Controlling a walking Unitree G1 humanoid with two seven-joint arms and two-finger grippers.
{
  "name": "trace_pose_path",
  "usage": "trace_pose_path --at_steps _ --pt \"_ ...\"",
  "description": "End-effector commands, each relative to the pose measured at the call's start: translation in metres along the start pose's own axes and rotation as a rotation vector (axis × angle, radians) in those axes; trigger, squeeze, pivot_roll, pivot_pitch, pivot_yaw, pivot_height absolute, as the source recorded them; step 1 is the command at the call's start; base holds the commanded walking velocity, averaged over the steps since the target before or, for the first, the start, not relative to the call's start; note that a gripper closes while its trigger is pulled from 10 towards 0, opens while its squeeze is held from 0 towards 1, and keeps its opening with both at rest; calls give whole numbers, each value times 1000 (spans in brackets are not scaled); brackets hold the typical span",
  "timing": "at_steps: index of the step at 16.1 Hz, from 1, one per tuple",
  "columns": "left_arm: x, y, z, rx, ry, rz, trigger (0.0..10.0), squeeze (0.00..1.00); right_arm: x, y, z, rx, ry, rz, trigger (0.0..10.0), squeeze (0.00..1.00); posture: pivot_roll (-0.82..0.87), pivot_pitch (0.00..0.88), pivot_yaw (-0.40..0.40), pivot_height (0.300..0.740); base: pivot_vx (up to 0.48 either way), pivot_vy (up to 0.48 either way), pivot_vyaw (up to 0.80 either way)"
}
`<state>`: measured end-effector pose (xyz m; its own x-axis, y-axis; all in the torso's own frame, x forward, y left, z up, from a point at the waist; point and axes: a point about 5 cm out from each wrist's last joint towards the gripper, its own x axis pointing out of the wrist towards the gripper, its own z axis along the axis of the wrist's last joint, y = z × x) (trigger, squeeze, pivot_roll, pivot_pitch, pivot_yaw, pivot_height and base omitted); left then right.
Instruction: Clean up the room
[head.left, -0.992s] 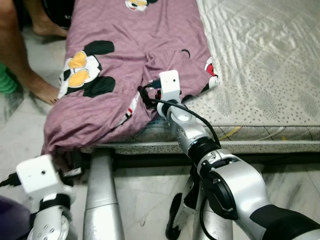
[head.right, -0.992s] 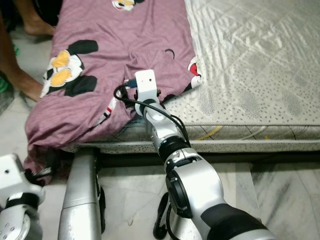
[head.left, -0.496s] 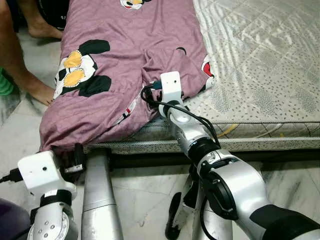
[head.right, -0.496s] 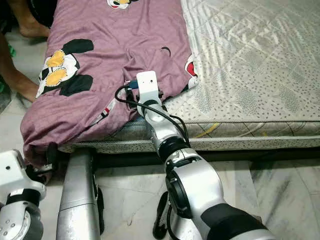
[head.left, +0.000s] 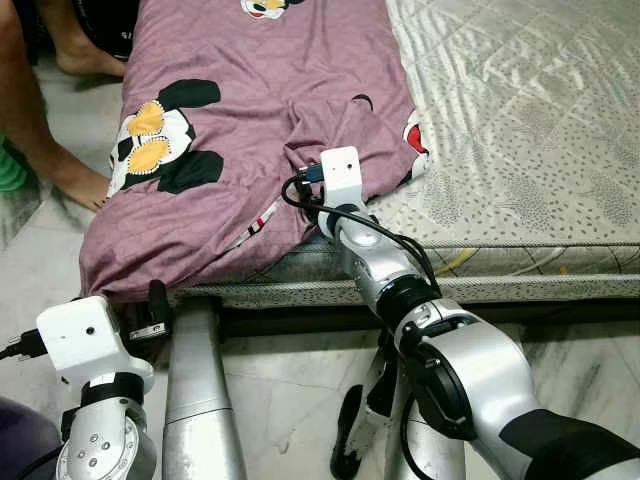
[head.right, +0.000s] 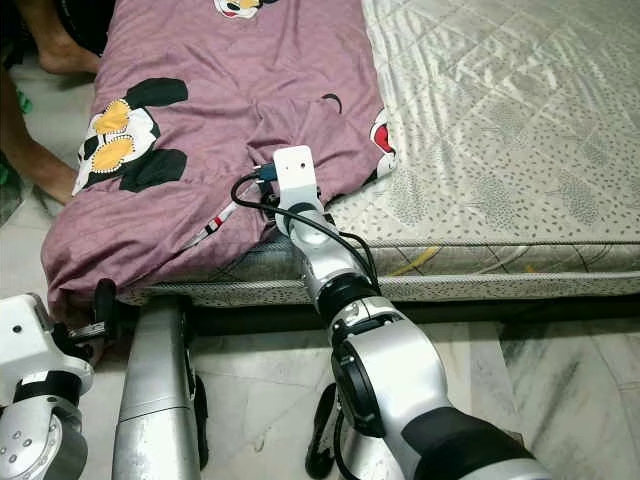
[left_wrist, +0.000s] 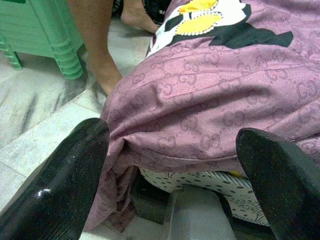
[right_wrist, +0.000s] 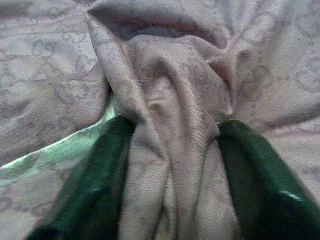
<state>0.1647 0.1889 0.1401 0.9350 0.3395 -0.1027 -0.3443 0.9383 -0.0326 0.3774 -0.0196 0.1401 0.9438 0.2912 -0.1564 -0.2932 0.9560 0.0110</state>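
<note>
A mauve blanket (head.left: 250, 100) printed with cartoon mice covers the left part of the mattress (head.left: 520, 120), and its corner hangs over the near left edge. My right gripper (right_wrist: 172, 165) is shut on a bunched fold of the blanket near the mattress's front edge, under its white wrist camera (head.left: 338, 172). The pinched fold stands up as a small ridge (head.left: 335, 120). My left gripper (left_wrist: 172, 165) is low at the left, open, its black fingers (left_wrist: 65, 190) spread either side of the hanging corner (head.left: 110, 280) without touching it.
A person's bare leg and foot (head.left: 70, 175) stand on the floor to the blanket's left, beside a green plastic stool (left_wrist: 40, 40). The bed frame's dark gap (head.left: 560, 315) runs under the mattress. My silver leg (head.left: 200, 400) is over the marble floor (head.left: 300, 390).
My left gripper has stayed beside the blanket's hanging corner. The right gripper has stayed shut on its fold, and has sunk slightly. The camera has shifted slightly.
</note>
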Motion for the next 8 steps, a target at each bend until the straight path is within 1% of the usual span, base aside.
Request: trace_pose_path --at_steps 1,3,5,6,7,8 --pt "-1 3 -5 12 25 22 10000 0 -8 41 -24 112 96 60 0 0 245 220 -108 488 0 0 0" --pt "1 3 -5 12 21 22 10000 0 -7 33 -23 137 88 33 0 0 240 214 -108 488 0 0 0" --pt "5 3 -5 10 15 23 10000 0 -6 16 -22 169 82 -19 0 0 233 206 -108 488 0 0 0" --pt "6 3 -5 10 14 23 10000 0 -6 12 -23 173 82 -32 0 0 231 203 -108 488 0 0 0" --pt "10 2 -4 5 7 24 10000 0 -7 -10 -30 226 109 -105 0 0 224 194 -108 488 0 0 0" --pt "11 2 -4 4 6 24 10000 0 -8 -15 -32 240 118 -121 0 0 222 193 -108 488 0 0 0"
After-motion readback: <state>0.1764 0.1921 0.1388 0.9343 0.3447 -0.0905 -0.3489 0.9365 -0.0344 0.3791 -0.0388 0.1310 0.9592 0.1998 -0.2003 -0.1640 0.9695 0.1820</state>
